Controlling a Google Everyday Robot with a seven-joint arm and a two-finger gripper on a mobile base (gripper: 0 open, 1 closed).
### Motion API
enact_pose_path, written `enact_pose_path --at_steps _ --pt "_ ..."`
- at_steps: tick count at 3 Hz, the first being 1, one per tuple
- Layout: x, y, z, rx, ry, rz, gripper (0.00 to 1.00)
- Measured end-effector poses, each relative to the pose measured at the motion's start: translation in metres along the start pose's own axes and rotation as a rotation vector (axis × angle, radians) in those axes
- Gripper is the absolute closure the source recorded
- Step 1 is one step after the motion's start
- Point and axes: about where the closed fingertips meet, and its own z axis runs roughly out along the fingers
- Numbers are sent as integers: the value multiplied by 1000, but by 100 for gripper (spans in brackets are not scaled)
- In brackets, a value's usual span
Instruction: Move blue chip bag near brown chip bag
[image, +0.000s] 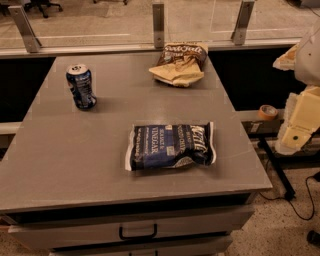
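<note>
You have the blue chip bag (172, 146) lying flat toward the front right of the table (75, 165), close to the front edge. Its white lettering runs sideways and reads "VINEGAR". The brown chip bag (180, 64) sits against the far edge, well apart, and its white script is possibly a brand name but too soft to read. Bare tabletop runs between the two bags. A blue soda can (80, 86) stands upright at far left. Your gripper (299, 122) hangs beyond the table's right edge, and it is wide open.
</note>
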Motion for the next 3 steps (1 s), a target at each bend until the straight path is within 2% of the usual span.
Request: enact_pose_path --at_steps 1,2,3 --pt "0 0 0 0 0 0 0" --pt "-6 3 2 2 -29 -5 0" --pt "-32 22 24 -6 -130 -30 0"
